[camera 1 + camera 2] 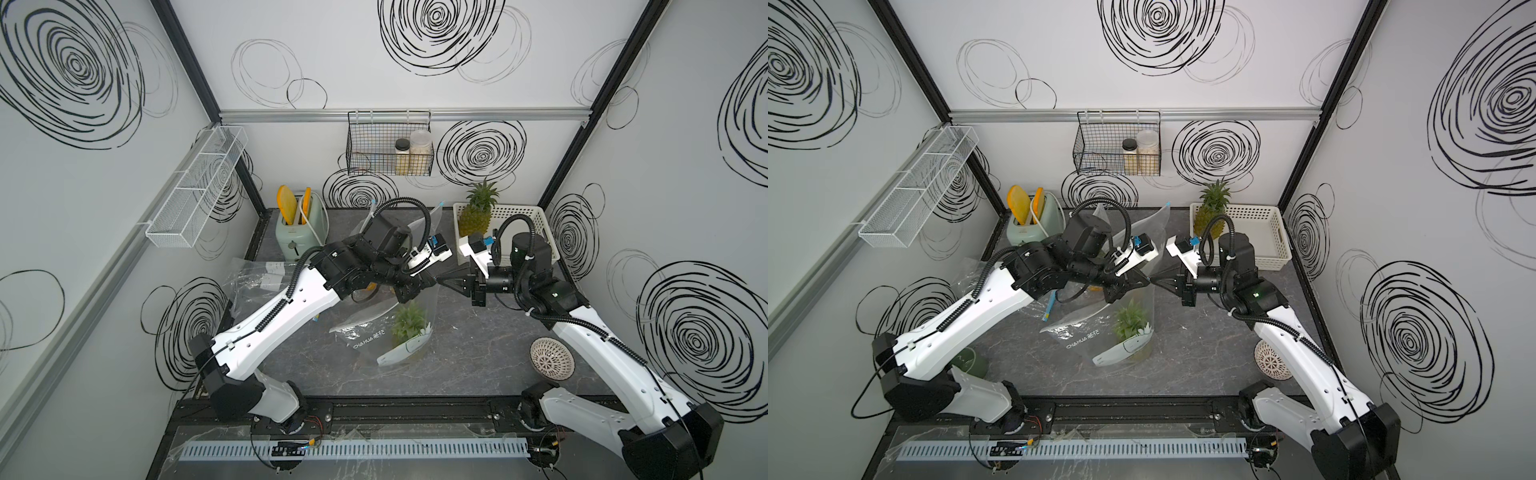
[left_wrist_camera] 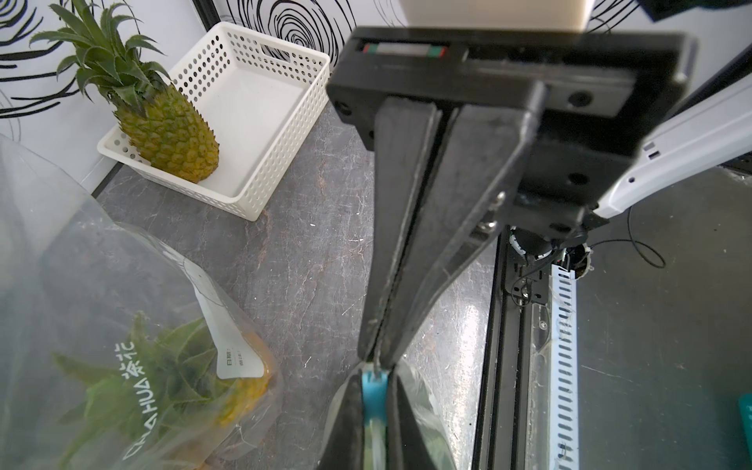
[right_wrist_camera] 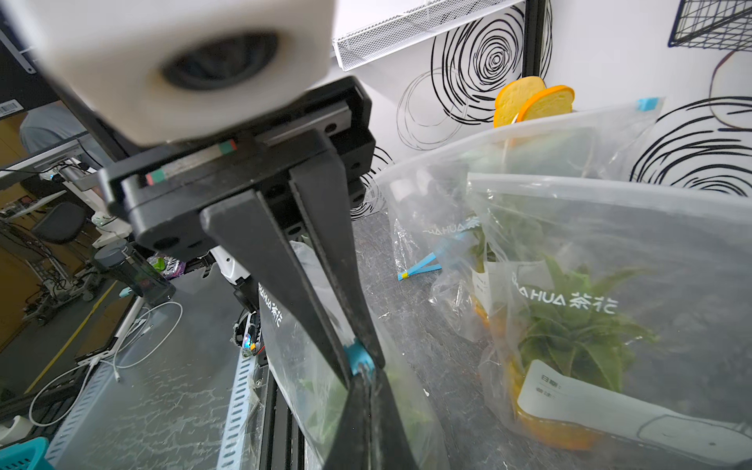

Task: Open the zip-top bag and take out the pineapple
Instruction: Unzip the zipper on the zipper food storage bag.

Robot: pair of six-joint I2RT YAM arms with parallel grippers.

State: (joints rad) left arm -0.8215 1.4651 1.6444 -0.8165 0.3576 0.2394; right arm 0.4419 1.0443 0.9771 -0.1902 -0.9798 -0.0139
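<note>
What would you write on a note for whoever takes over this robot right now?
The left end effector is shut on the blue slider at the top of the zip-top bag.
The right end effector is shut, pinching the bag's top edge right beside the slider.
The pineapple is inside the bag.
Done: both grips on the bag top.
Left: pull the slider along to open the bag, then lift the pineapple out.
Ignore the second pineapple in the white basket.

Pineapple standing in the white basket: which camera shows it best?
The left wrist view: the pineapple appears large and sharp in the basket. Both top views show it small, far back. The right wrist view misses it.
</note>
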